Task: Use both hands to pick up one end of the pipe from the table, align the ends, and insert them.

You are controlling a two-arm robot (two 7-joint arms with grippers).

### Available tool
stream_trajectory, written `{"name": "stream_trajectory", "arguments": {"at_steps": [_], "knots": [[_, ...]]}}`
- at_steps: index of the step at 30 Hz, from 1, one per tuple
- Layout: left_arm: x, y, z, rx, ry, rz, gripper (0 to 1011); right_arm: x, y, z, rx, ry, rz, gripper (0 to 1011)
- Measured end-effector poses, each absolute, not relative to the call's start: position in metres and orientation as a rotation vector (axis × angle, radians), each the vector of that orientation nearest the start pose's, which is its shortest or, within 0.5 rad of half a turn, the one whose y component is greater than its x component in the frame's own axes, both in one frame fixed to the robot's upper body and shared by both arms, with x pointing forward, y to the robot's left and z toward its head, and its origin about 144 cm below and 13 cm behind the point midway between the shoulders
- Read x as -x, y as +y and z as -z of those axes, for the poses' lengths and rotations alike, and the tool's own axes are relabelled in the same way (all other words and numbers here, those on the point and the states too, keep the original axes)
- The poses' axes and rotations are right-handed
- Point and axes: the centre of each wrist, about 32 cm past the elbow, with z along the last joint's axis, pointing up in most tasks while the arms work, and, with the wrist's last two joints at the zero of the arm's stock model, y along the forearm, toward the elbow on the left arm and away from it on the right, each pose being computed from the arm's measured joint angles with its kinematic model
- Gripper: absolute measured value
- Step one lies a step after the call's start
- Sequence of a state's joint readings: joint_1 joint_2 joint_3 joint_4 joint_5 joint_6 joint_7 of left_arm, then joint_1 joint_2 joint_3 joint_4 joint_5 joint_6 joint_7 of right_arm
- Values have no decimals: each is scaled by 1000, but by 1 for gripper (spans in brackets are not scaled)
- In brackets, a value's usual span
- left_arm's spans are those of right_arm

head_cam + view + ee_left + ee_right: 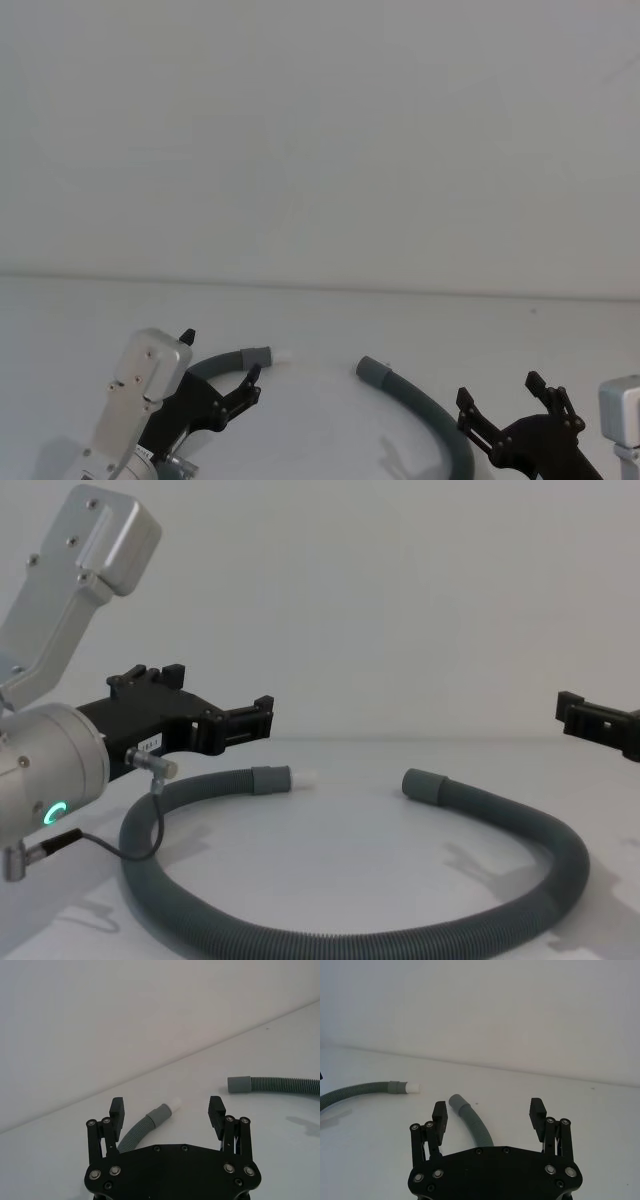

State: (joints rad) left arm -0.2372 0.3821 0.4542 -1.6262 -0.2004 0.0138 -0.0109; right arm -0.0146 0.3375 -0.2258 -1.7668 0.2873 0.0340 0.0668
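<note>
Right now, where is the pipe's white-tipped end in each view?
Head: white-tipped end low, left of centre, beside left claw.
Left wrist: end framed by that open claw.
Right wrist: end beyond the open right claw, off to one side.
Chest: lower middle, left of centre.
Shared landmark: the open sleeve facing it.

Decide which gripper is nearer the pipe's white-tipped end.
Left. The left gripper hovers open short of the white-tipped end; the right gripper hangs open farther off, past the wide sleeve.

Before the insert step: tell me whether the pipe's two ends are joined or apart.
Apart. The white-tipped end and the open sleeve lie on the table, bare surface between them.
</note>
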Motion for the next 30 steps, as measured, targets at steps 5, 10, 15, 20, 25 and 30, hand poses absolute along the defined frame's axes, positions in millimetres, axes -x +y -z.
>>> {"name": "stream_trajectory", "arguments": {"at_steps": [5,10,15,20,25,30], "knots": [[-492,198,-1204,-61,-268,-1124,1001,-443,-237,-1189,-26,-75,1230,1004],[-492,198,-1204,-61,-268,-1124,1001,-443,-237,-1189,-26,-75,1229,1004],[-492,198,-1204,-61,-268,-1124,1001,-443,-237,-1189,-26,-75,1229,1004],[-492,198,-1204,-61,-268,-1124,1001,-443,-237,-1189,-26,-75,1229,1004],[-492,198,-1204,-61,-268,-1124,1001,-443,-237,-1189,-26,-75,1229,1004],[-492,198,-1204,-61,-268,-1124,1001,-443,-237,-1189,-26,-75,1230,1004]]}}
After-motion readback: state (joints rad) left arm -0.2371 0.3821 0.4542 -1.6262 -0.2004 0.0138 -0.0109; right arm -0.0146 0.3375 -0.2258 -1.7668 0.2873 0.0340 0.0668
